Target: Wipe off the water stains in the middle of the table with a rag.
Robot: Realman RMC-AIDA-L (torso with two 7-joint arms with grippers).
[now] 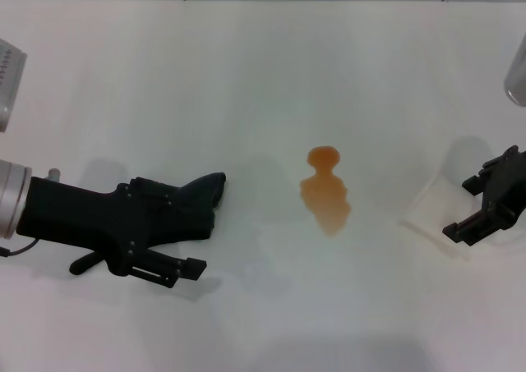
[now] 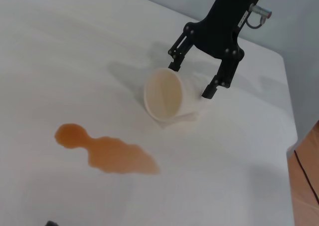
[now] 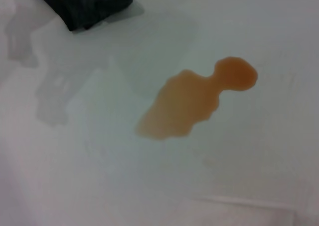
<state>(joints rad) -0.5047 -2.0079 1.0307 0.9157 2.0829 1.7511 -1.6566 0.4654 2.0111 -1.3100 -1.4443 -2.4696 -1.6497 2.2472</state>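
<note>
From the head, the stains (image 1: 326, 190) lay mid-table (image 1: 246, 76). The left gripper (image 1: 177, 245) sat left of them, low over the rag (image 1: 204, 193) — its jaws open.

The left wrist showed the right gripper (image 2: 194, 79), jaws spread, above a paper roll on its side.

The right wrist showed the stains (image 3: 194, 99) — the rag (image 3: 84, 4) well apart.

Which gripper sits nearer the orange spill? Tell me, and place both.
Right, narrowly. The left gripper, with the rag at its tip, hangs above the table left of the water stains; the right gripper hangs slightly nearer, to their right, over a paper roll on its side.
</note>
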